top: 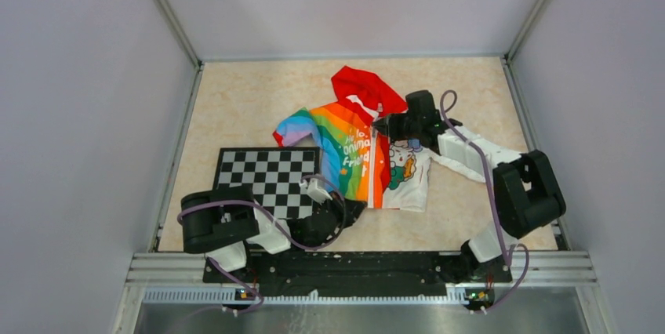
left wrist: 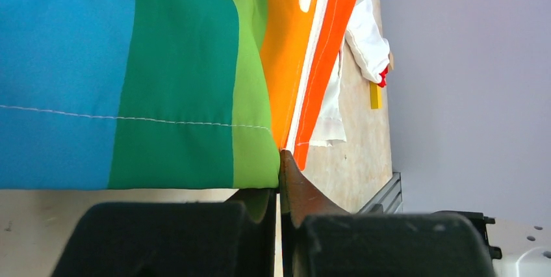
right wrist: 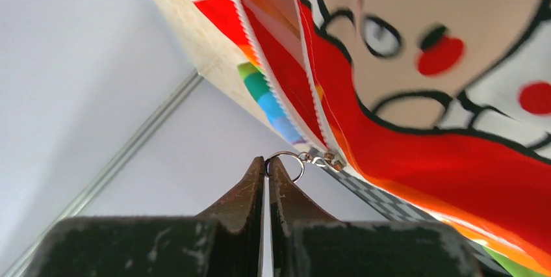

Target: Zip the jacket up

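One beige bench (top: pixel 235 107). One jacket (top: pixel 345 146) lying just right of the checkerboard (top: pixel 267 177), touching its right edge; white lettering partly legible: "animal Friend". Two hands: left hand (left wrist: pixel 281 160) by the checkerboard's near right corner, clamped on the hem; right hand (right wrist: pixel 267 163) farther right, pinching the zipper pull (right wrist: pixel 320 158) by its ring.
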Controlling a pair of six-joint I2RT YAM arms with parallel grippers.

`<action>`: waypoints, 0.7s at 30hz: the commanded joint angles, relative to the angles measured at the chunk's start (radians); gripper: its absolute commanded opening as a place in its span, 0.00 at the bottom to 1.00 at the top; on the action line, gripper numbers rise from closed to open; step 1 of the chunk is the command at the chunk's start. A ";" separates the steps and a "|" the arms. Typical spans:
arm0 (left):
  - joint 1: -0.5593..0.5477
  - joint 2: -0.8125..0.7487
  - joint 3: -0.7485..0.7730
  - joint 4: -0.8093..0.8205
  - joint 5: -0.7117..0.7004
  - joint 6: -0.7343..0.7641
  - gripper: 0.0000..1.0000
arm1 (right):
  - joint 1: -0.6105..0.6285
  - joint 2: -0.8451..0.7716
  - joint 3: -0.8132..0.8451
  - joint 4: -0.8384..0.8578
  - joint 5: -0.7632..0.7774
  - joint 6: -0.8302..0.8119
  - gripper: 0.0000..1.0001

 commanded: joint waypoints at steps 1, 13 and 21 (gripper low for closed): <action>-0.017 0.009 -0.011 -0.015 0.048 0.011 0.00 | -0.043 0.059 0.125 0.047 0.069 -0.032 0.00; -0.020 0.010 -0.014 -0.010 0.060 0.021 0.00 | -0.118 0.296 0.433 0.004 0.077 -0.086 0.00; -0.019 0.027 -0.008 0.010 0.048 0.029 0.00 | -0.144 0.437 0.620 -0.035 0.087 -0.125 0.00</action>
